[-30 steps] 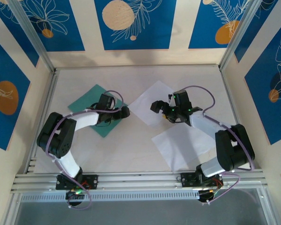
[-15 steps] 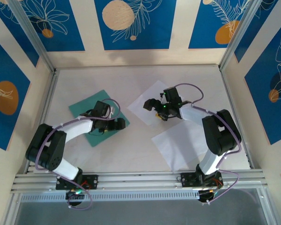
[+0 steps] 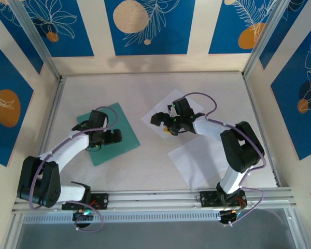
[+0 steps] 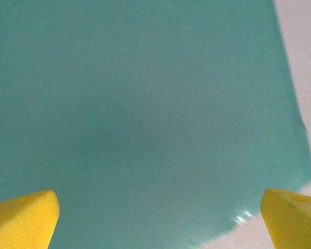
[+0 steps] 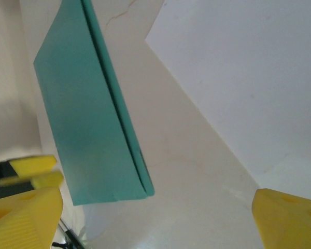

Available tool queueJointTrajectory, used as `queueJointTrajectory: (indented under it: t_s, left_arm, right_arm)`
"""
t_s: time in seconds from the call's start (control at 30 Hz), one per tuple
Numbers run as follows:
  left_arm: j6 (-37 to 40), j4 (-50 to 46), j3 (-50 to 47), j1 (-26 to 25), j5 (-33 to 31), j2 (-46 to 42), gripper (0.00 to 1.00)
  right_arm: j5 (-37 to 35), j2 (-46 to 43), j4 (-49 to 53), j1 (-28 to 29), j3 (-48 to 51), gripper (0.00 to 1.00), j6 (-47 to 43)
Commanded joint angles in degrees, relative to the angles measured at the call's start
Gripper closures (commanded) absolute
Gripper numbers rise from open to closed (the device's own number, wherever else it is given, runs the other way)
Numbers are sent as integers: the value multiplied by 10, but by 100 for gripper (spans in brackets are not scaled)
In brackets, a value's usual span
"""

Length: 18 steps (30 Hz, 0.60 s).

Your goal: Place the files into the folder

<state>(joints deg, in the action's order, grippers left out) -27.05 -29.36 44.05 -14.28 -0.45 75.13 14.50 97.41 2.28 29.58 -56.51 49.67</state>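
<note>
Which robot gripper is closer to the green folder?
Left. The left gripper hangs open right above the folder. The right gripper is off to the folder's right, open over the farther white sheet, not over the folder.

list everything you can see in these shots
folder: one, teal-green, closed flat on the left half of the table
paper sheets: two, white; one far-centre, one nearer the right arm's base, both flat
table: one, cream, under everything
wall panels: several, blue with leaf and orange-circle prints, around the table
frame rail: one, silver, along the near edge
left gripper: one, yellow fingertips, open over the folder
right gripper: one, yellow fingertips, open over the far sheet's left edge
</note>
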Motion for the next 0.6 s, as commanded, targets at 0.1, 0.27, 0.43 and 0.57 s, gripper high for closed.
queueJointTrajectory:
  t_s: [0.1,0.27,0.43,0.57]
  left_arm:
    - [-25,38,2,94,-48,9,0]
    - [-20,72,0,152,-9,45,0]
    - [-2,107,2,194,57,83,0]
    - [19,128,12,207,111,108,0]
  right_arm:
    - [44,-36,-42,22,31,9,2]
    - [65,-22,-73,42,33,10,2]
    - [79,27,-70,70,-15,13,1]
    - [92,74,-74,93,-58,15,2]
